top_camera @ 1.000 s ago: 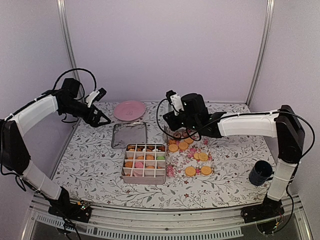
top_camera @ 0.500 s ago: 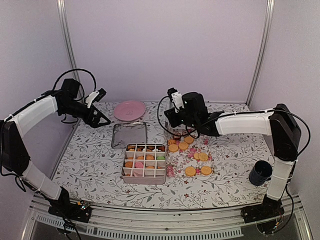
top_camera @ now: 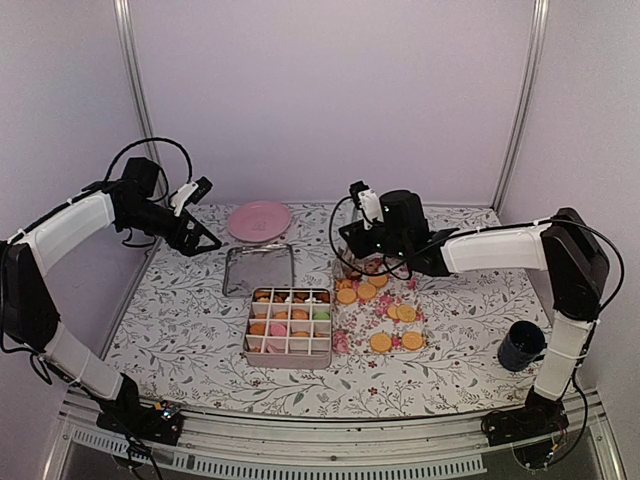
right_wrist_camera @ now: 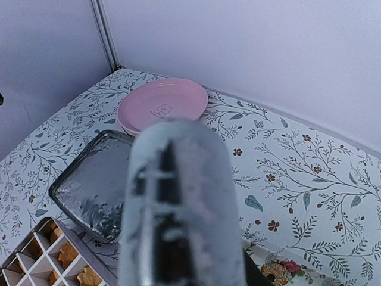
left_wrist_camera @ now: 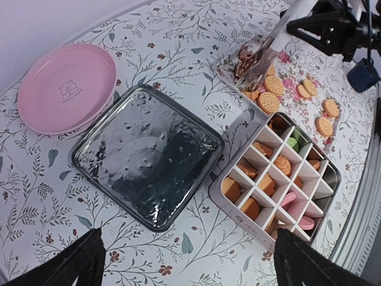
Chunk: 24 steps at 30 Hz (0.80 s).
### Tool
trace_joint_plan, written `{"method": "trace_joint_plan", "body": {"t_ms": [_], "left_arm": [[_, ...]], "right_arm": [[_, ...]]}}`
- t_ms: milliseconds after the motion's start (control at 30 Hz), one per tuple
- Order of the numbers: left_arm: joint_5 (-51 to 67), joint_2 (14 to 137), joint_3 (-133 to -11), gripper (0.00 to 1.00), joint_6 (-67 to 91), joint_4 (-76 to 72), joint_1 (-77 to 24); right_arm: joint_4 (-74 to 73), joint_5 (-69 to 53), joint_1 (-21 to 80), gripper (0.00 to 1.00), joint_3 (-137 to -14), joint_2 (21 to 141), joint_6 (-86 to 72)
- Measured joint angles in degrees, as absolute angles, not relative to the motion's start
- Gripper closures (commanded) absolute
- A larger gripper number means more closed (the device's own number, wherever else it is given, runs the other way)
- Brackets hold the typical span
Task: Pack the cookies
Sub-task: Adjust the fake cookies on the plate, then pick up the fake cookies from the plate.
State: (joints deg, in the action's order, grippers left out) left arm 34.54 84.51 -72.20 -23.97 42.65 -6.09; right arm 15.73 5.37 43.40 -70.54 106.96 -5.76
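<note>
pack was partway done. box point(top_camera: 286, 358) sat near the middle of the table with most cells holding cookies point(top_camera: 380, 300): orange mainly, a few pink, one green, brown ones along the far row. in the left wrist view a few cells on the box's outer edge looked empty or only part filled. a good number of cookies lay loose on the floral sheet point(top_camera: 372, 325), touching the box's right side: orange ones spread over it, a small brown cluster at its far end. right gripper point(top_camera: 352, 248) hung over that far end, clamped on a clear tool point(left_wrist_camera: 262, 50) whose tip reached down to the brown cluster; couldn't tell if the tip had a cookie in it. right wrist view was mostly blocked by the blurred tool. left gripper point(left_wrist_camera: 187, 262) was parked up at the far left, jaws wide apart and holding nothing, well away from the box. lid point(top_camera: 259, 270) lay off, just behind the box, plate point(top_camera: 258, 220) beyond it. my read: over half packed; left were the loose cookies on the sheet and probably the lid.
</note>
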Motion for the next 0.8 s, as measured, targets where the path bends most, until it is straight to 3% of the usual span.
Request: {"method": "trace_joint_plan", "body": {"t_ms": [467,800], "left_arm": [[35.6,84.5,-72.2,0.01,-23.9,42.6,-6.1],[35.6,84.5,-72.2,0.01,-24.0,42.6,-6.1]], "right_arm": [[13.5,10.6,42.6,0.63,-64.3,100.2,-3.5],[13.5,6.4,43.0,0.60,-64.3,99.8,-5.1]]}}
